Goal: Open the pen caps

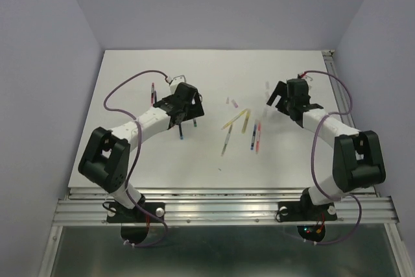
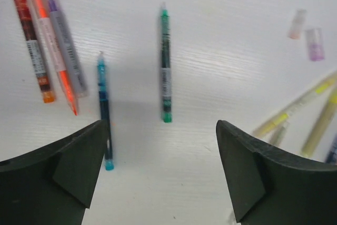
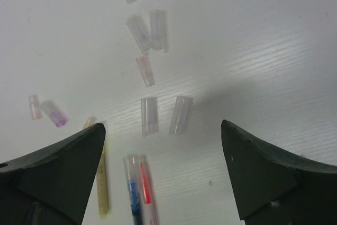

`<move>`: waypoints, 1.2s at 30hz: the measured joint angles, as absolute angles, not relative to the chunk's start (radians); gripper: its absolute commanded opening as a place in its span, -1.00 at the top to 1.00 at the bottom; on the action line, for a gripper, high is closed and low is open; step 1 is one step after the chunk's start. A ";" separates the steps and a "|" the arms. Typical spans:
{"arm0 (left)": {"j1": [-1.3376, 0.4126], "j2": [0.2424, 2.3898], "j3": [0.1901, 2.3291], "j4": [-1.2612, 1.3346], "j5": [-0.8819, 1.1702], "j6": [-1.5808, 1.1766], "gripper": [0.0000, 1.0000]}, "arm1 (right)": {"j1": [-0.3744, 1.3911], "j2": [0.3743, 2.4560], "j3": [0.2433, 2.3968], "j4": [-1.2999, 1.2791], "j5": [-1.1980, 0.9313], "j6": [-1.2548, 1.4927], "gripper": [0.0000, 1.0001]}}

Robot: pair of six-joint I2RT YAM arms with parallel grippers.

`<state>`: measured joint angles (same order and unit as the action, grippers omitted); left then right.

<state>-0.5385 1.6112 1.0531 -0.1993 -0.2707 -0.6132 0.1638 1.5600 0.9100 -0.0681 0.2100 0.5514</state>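
Several loose pale translucent pen caps (image 3: 149,115) lie on the white table ahead of my right gripper (image 3: 163,177), which is open and empty above them. One cap is pink-tinted (image 3: 146,71) and one is purple (image 3: 55,113). A blue pen and a red pen (image 3: 138,193) lie side by side between its fingers, with a yellow pen (image 3: 101,183) to the left. My left gripper (image 2: 163,183) is open and empty. A green pen (image 2: 165,67) and a blue pen (image 2: 104,111) lie just ahead of it. From above, both grippers (image 1: 187,109) (image 1: 280,100) hover over the table.
Orange, red and purple pens (image 2: 50,51) lie together at the far left. Yellow pens (image 1: 238,120) and other pens (image 1: 255,137) are scattered at the table's middle. Two caps (image 1: 231,102) lie beyond them. The table's (image 1: 130,160) right edge has a metal rail (image 1: 337,89).
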 measured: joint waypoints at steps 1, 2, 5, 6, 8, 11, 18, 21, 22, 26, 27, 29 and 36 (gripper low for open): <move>-0.564 1.578 1.048 -0.194 -0.266 -0.610 -0.95 | 0.164 1.514 0.894 -0.074 0.212 0.554 -1.00; -0.591 1.552 1.044 -0.192 -0.260 -0.604 -0.96 | 0.164 1.467 0.880 -0.082 0.212 0.557 -1.00; -0.698 1.496 1.036 -0.171 -0.232 -0.587 -0.97 | 0.164 1.333 0.818 -0.101 0.212 0.571 -1.00; -0.731 1.493 1.032 -0.159 -0.220 -0.582 -0.97 | 0.164 1.285 0.790 -0.115 0.212 0.577 -1.00; -0.784 1.497 1.021 -0.136 -0.189 -0.571 -0.97 | 0.164 1.194 0.731 -0.136 0.207 0.588 -1.00; -0.845 1.554 1.021 -0.113 -0.142 -0.553 -0.97 | 0.164 1.032 0.633 -0.187 0.189 0.597 -1.00; -0.896 1.747 1.089 -0.126 -0.105 -0.530 -0.63 | 0.164 0.821 0.576 -0.258 0.158 0.597 -1.00; -0.908 1.815 1.143 -0.135 -0.105 -0.527 -0.49 | 0.163 0.807 0.576 -0.275 0.156 0.597 -1.00; -0.913 1.836 1.166 -0.145 -0.108 -0.526 -0.44 | 0.164 0.806 0.576 -0.283 0.156 0.596 -1.00; -0.934 1.898 1.236 -0.185 -0.144 -0.518 -0.15 | 0.163 0.806 0.576 -0.297 0.149 0.595 -1.00; -0.939 1.910 1.249 -0.193 -0.152 -0.515 -0.02 | 0.164 0.806 0.576 -0.300 0.149 0.595 -1.00; -0.953 1.940 1.284 -0.221 -0.175 -0.512 0.12 | 0.164 0.805 0.576 -0.305 0.148 0.595 -1.00; -0.971 1.990 1.355 -0.299 -0.241 -0.520 0.84 | 0.163 0.801 0.576 -0.308 0.148 0.595 -1.00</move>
